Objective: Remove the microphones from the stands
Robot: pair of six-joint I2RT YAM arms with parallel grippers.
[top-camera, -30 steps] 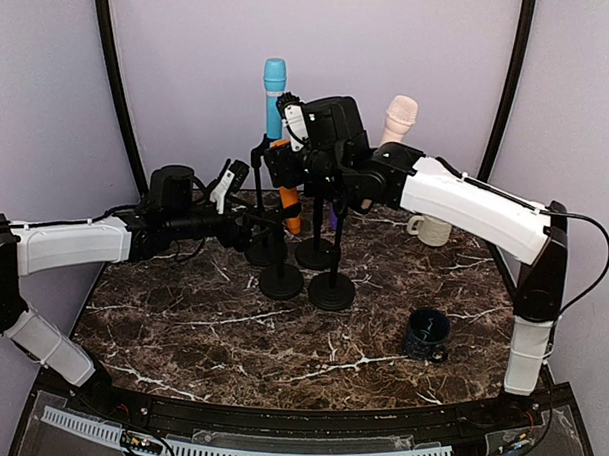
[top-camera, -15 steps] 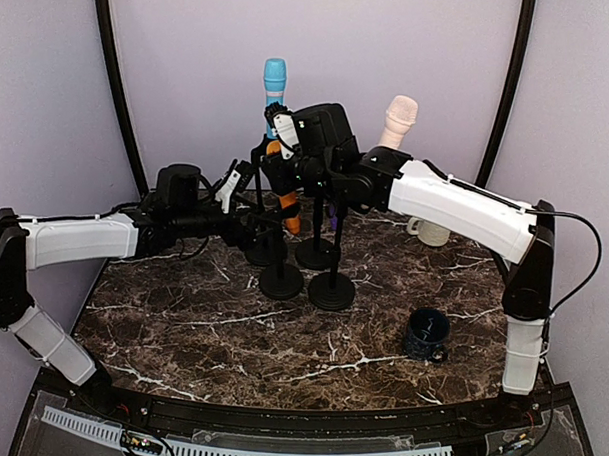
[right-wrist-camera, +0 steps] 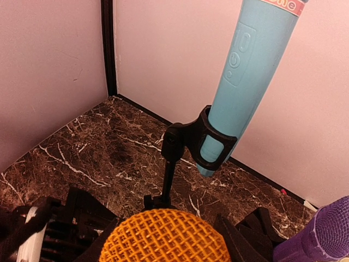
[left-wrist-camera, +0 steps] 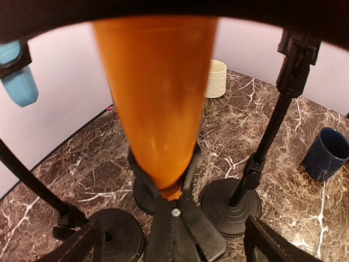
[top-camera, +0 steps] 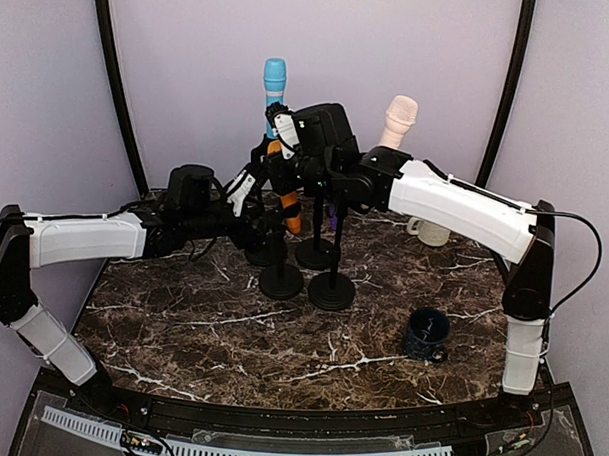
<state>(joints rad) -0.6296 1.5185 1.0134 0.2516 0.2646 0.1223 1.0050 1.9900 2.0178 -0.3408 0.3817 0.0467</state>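
Top external: tapered orange microphone [top-camera: 293, 214] upright at the back of the dark marble table [top-camera: 231, 336], among a cluster of black round-based stands [top-camera: 331, 289]. Cannot tell which base belongs to it. Right gripper [top-camera: 285, 139] clamped on the top of the orange microphone, hiding most of the head. Left gripper [top-camera: 254, 191] just left of the orange microphone at handle height, fingers apart, tips lost against the black stands. Behind the orange microphone, a light-blue microphone [top-camera: 275, 82]. Right of it, a cream foam-topped microphone [top-camera: 399, 119], a ribbed cream mug [top-camera: 431, 230] and a dark blue cup [top-camera: 427, 332].

Left wrist: orange handle filling the centre, upper part cut off, narrow end seated in the black clip [left-wrist-camera: 174, 229]. Fingertips [left-wrist-camera: 82, 245] wide on either side, touching neither.

Right wrist: only the orange mesh dome showing at the bottom edge, black fingers [right-wrist-camera: 82, 213] pressed against both sides. Right of it, a purple mesh microphone [right-wrist-camera: 322, 234], mostly cut off.
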